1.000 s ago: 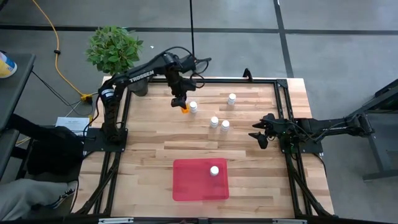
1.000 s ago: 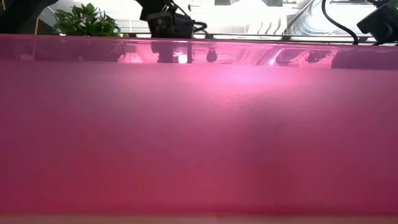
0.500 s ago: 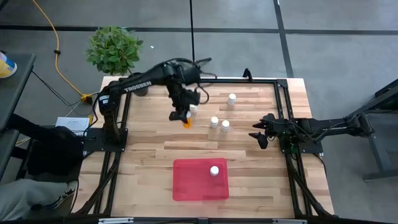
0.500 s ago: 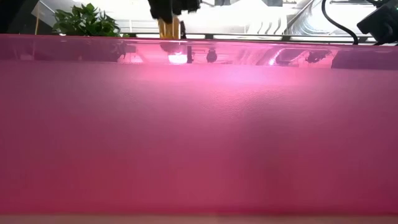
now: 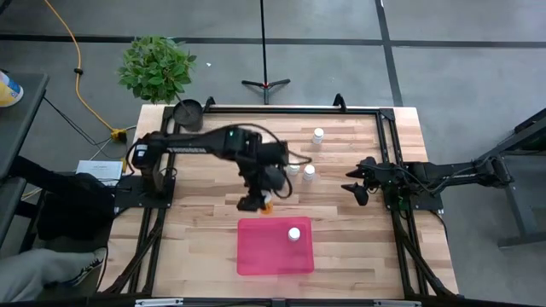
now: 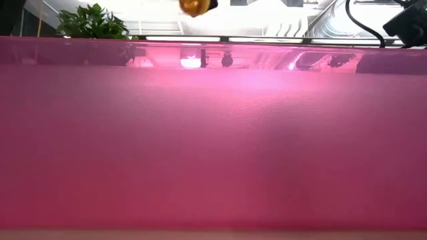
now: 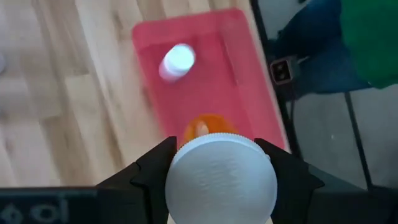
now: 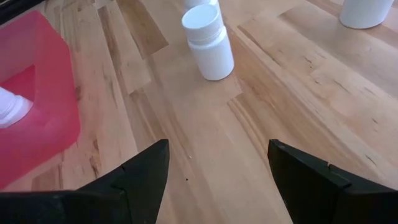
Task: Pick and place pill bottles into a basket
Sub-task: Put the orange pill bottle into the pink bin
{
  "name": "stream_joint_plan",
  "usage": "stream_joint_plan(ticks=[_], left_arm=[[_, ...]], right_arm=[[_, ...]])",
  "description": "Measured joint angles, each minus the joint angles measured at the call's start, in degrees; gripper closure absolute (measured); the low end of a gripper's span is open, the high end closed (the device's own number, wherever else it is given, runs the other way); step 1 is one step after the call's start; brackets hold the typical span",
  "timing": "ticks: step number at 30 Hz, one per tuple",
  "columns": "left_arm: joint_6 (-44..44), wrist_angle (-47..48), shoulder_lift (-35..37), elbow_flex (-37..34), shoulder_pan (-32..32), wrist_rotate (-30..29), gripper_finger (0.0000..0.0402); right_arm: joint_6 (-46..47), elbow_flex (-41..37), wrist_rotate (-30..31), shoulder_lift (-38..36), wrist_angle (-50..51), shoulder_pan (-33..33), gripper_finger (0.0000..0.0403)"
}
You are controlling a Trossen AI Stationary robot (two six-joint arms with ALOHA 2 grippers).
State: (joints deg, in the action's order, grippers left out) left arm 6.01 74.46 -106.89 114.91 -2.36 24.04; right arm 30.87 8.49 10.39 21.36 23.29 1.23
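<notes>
A: We have the orange bottle (image 5: 267, 205) pinched in the left gripper (image 7: 221, 186), fingers clamped on either side of its white cap, and it hangs in the air just short of the far edge of the red basket (image 5: 256, 256). What makes a good drop from here?

B: We'd carry it over bare basket floor, away from the white bottle (image 5: 294, 233) standing near the far right corner, so the two don't knock. Then lower it until the base nearly meets the plastic, keep it upright, and only then spread the fingers. Let go from higher up and we'd expect a light bottle to bounce or tip.

A: And the right gripper (image 8: 217, 163)?

B: It waits at the table's right side, fingers spread wide, nothing between them. A white bottle (image 8: 208, 42) stands on the wood ahead of it.

A: The surface?

B: A pale wood-plank table (image 5: 205, 222) inside a black frame. Three more white bottles stand toward its far side. On the far left corner we see a small dark pot (image 5: 188, 111) and a leafy plant (image 5: 156, 66) against a grey floor, with a yellow cable (image 5: 78, 77) trailing past.
</notes>
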Motion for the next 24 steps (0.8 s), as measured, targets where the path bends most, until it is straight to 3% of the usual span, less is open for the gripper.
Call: stream_joint_plan(ticks=[8,18,24], left_arm=[[-7.36,-5.94,-0.02,0.00,-6.48,-7.02,0.0151],[-11.14,-11.33,-0.10,-0.20,-13.36,-12.91,0.0172],[-12.61,-13.90,-0.13,-0.28,-17.83,-19.57,0.0149]], right_arm=[[-0.85,0.00,-0.75,-0.02,-0.83,-0.01,0.0139],[0.14,0.00,-2.75,-0.01,-1.29,-0.02,0.0139],[0.17,0.00,-2.73,0.00,-1.29,0.00,0.0139]])
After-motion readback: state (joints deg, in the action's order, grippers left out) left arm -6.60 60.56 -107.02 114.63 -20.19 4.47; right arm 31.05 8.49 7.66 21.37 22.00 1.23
